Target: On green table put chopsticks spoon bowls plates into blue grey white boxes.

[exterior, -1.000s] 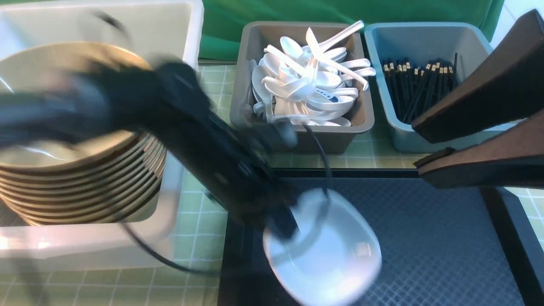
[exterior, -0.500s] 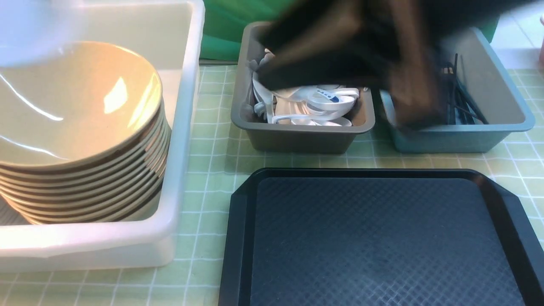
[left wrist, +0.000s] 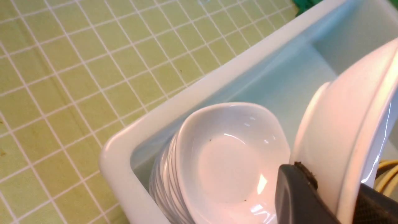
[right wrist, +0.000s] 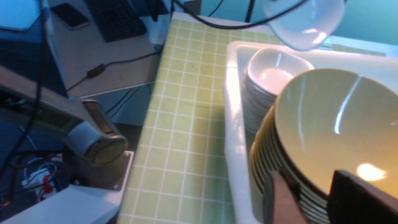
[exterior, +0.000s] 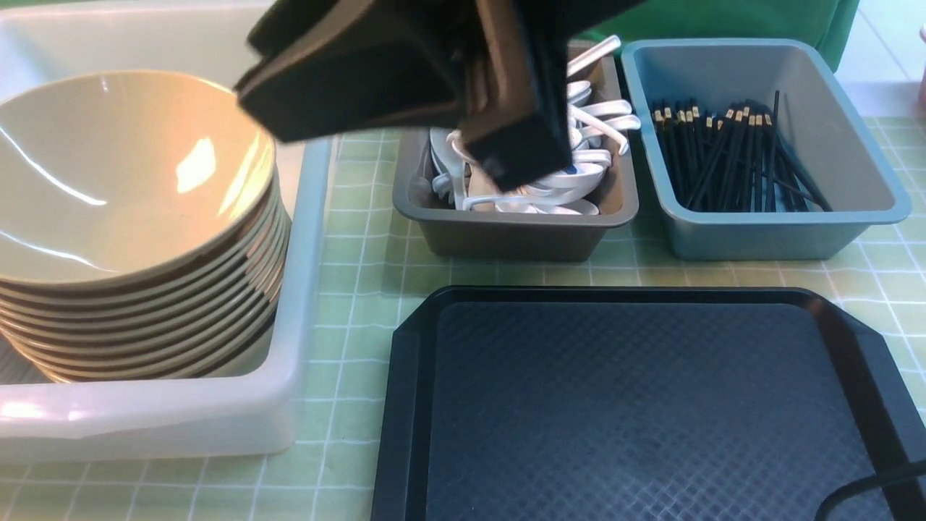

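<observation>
My left gripper (left wrist: pixel 335 199) is shut on a white dish (left wrist: pixel 348 124), tilted on edge above a stack of white dishes (left wrist: pixel 230 161) in the white box (left wrist: pixel 186 99). It is out of the front view. The held dish (right wrist: pixel 304 21) and the stack (right wrist: pixel 273 74) also show in the right wrist view. My right gripper (exterior: pixel 383 141) is open, close to the camera, between the white box (exterior: pixel 311 217) and the grey box (exterior: pixel 506 231). In the right wrist view it (right wrist: pixel 311 180) stands over the rim of the stacked tan bowls (right wrist: pixel 335 124).
The tan bowls (exterior: pixel 123 188) fill the near part of the white box. The grey box holds white spoons (exterior: pixel 571 177). The blue box (exterior: pixel 767 231) holds black chopsticks (exterior: pixel 723 159). A black tray (exterior: pixel 651 405) lies in front, with a cable (exterior: pixel 868 485) at its right corner.
My left arm lifted the white dish off the black tray and carried it up and left, out of the front view. My right gripper swung from the right to above the rim of the tan bowls.
</observation>
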### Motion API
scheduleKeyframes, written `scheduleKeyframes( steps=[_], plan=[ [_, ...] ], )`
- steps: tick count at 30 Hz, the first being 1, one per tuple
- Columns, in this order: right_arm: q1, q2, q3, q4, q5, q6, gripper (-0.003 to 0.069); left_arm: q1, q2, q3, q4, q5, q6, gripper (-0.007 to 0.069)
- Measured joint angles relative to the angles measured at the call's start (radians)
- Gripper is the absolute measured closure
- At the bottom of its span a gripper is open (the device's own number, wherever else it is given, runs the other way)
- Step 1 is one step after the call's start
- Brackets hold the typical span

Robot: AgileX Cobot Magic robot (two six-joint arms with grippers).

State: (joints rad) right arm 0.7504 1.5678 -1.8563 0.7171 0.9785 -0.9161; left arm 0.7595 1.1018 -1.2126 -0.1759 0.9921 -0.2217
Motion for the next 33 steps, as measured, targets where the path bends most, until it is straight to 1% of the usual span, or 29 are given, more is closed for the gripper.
scheduleKeyframes(
  steps=[6, 11, 16, 24, 29, 30, 33],
  plan=[
    [0.020, 0.001, 0.003, 0.001, 0.000, -0.002, 0.0424, 0.016, 0.100, 0.000, -0.009, -0.008, 0.046, 0.0610],
    [0.020, 0.001, 0.003, 0.001, 0.000, -0.002, 0.0424, 0.021, 0.124, 0.000, -0.009, -0.014, 0.049, 0.0610],
    [0.020, 0.001, 0.003, 0.001, 0.000, -0.002, 0.0424, 0.021, 0.180, 0.000, 0.000, 0.017, 0.050, 0.0610],
    [0.020, 0.001, 0.003, 0.001, 0.000, -0.003, 0.0424, 0.021, 0.222, 0.000, -0.039, 0.058, 0.046, 0.0602],
    [0.020, 0.001, 0.003, 0.001, 0.012, -0.003, 0.0424, 0.021, 0.223, 0.000, -0.040, 0.061, 0.007, 0.0517],
    [0.020, 0.001, 0.003, 0.001, 0.012, -0.003, 0.0424, 0.021, 0.223, 0.000, -0.040, 0.061, 0.004, 0.0517],
    [0.020, 0.001, 0.003, 0.001, 0.023, 0.005, 0.0424, 0.021, 0.223, 0.000, -0.030, 0.061, -0.041, 0.0423]
  ],
)
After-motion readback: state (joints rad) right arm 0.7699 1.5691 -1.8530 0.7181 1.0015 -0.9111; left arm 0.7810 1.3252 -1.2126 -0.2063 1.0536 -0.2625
